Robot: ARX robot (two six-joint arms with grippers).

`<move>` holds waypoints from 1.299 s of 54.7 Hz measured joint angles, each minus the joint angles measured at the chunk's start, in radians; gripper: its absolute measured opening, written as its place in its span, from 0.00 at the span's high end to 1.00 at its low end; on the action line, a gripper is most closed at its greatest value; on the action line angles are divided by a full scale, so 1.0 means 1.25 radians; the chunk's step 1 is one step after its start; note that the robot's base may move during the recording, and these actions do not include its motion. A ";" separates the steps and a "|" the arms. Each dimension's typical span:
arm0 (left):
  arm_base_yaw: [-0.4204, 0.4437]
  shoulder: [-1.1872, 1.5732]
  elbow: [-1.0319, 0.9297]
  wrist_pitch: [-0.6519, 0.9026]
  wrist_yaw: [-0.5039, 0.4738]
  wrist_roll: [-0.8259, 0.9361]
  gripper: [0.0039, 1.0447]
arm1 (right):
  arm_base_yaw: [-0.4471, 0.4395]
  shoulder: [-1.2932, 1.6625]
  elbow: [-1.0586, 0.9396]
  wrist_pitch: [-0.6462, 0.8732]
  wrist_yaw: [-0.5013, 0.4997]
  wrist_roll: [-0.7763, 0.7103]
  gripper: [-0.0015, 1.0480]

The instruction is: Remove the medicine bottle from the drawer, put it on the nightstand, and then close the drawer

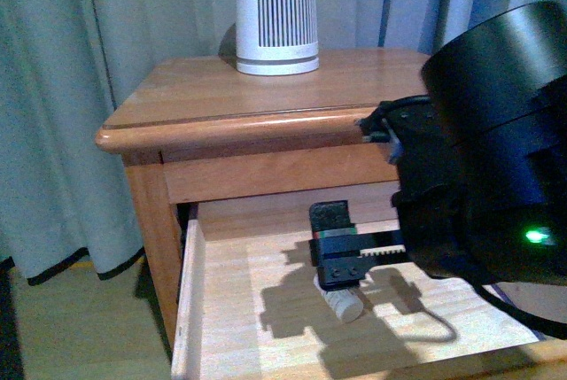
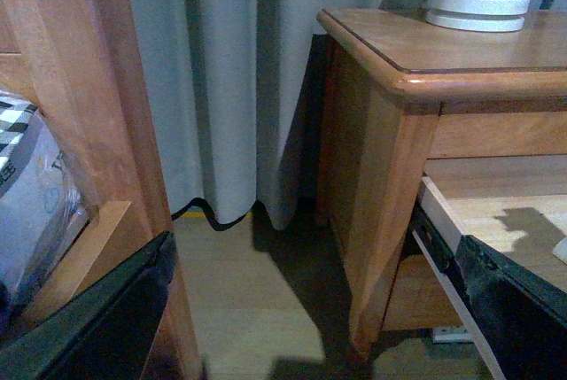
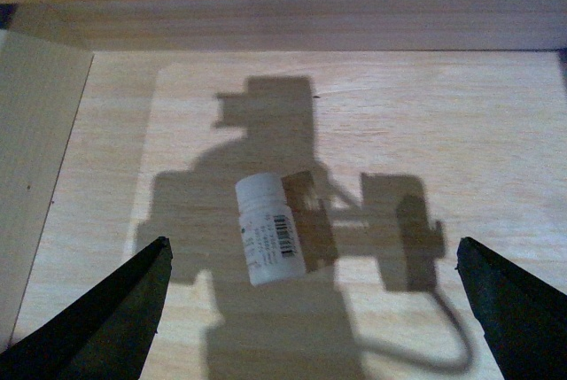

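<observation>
The medicine bottle [image 3: 268, 230], small and white with a barcode label, lies on its side on the pale floor of the open drawer [image 1: 230, 327]. It also shows in the front view [image 1: 344, 302], partly under my right gripper. My right gripper [image 3: 310, 318] is open and hovers above the bottle inside the drawer, fingers [image 3: 106, 318] wide on either side, not touching it. In the front view the right gripper [image 1: 337, 260] reaches down into the drawer. My left gripper [image 2: 319, 327] is open and empty, held up in front of the nightstand [image 2: 390, 176], well above the floor.
A big white ribbed cylinder device [image 1: 276, 12] stands at the back of the nightstand top [image 1: 221, 88]. Grey curtains [image 1: 71, 88] hang behind. A wooden bed frame [image 2: 80, 132] with bedding stands left of the nightstand. The drawer's left wall [image 3: 35, 176] is close to the gripper.
</observation>
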State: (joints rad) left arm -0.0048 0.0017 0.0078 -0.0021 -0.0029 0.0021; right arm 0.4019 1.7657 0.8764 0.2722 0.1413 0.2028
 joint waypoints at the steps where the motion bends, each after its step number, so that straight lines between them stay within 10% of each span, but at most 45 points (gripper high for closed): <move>1: 0.000 0.000 0.000 0.000 0.000 0.000 0.06 | 0.002 0.018 0.012 -0.001 0.000 0.000 0.07; 49: 0.000 0.000 0.000 0.000 0.000 0.000 0.06 | 0.045 0.360 0.251 0.017 0.031 -0.012 0.07; 71: 0.000 0.000 0.000 0.000 0.000 0.000 0.06 | 0.046 0.369 0.264 0.023 0.067 -0.016 0.58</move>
State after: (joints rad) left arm -0.0048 0.0017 0.0078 -0.0021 -0.0029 0.0021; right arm 0.4591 2.2272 1.2068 0.3008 0.2249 0.1825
